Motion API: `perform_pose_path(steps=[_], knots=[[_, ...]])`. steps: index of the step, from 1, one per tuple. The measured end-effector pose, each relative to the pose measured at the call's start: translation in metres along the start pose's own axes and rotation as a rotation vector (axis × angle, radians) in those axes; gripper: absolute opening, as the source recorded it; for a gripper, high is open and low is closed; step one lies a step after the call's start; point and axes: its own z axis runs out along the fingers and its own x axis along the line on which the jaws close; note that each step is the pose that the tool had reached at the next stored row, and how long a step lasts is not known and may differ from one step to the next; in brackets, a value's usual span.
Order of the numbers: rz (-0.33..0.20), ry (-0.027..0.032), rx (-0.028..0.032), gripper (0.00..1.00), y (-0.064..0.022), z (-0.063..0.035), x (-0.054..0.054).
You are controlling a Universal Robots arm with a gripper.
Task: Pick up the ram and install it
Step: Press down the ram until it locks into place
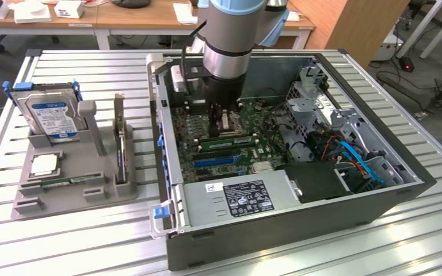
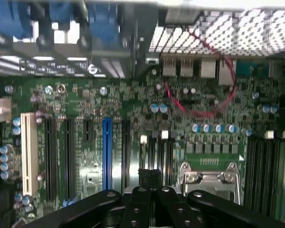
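Fingers: drawn together, tips meeting, nothing clamped between them that I can make out; I judge they are shut so the tips can press rather than grasp.
Arm: reaches straight down into the open computer case, which lies on its side so the board faces up to me.
Motherboard: directly under me, its blue slot off to one side and the CPU socket just beside my tips.
Ram: a long green stick lying along a slot on the board, just in front of my tips in the exterior view; whether it is fully seated I cannot tell.
Holder: on the surface at the exterior view's left, well apart from me, keeping the hard drive upright for easy picking.
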Motion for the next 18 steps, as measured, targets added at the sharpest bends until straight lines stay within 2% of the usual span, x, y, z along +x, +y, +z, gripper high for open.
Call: perform_pose_path(steps=[18], knots=[[0.0,0.0,-0.0034,0.09,-0.043,0.0005,0.0]])
